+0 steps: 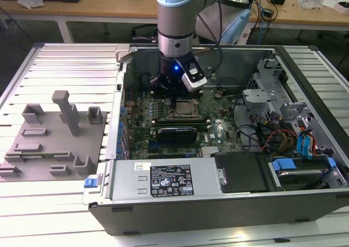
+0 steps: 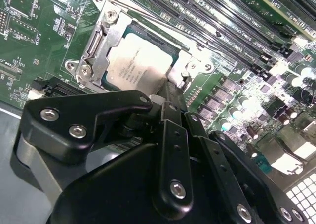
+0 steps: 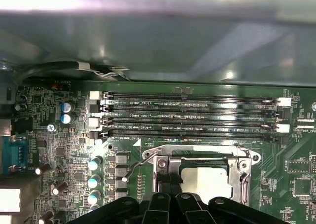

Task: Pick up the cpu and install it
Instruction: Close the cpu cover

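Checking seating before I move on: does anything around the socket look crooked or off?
Nothing stands out. The cpu looks flat and square inside the metal socket frame, with the gripper close by its edge.

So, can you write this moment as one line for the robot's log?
task: install cpu | cpu: lying in socket | gripper: low, at cpu's edge
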`<state>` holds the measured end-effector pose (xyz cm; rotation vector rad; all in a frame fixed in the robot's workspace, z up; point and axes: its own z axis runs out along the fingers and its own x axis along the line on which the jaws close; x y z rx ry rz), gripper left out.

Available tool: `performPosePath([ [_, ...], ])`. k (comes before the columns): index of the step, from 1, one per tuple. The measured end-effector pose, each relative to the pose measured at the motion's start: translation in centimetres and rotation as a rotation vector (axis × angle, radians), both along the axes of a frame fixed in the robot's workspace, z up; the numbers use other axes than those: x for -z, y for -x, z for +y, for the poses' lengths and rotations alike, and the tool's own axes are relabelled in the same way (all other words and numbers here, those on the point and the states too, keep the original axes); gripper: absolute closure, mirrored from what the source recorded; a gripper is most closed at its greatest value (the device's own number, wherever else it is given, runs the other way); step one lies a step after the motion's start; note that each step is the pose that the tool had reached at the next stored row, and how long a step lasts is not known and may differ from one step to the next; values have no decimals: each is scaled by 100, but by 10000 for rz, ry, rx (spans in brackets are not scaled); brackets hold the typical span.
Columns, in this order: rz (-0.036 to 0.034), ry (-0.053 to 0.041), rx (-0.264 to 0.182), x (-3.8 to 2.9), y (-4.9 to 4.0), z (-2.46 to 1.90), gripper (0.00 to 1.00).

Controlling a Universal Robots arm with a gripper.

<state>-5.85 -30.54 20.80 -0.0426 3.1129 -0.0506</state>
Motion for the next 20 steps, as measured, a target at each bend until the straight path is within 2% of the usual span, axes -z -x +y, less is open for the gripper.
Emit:
performPosePath([
  [3, -39, -1, 1, 29, 15, 1, 89],
  [7, -44, 4, 1, 46, 32, 0, 89],
  [16, -47, -3, 2, 30, 34, -1, 89],
  [20, -117, 0, 2, 29, 72, 0, 89],
])
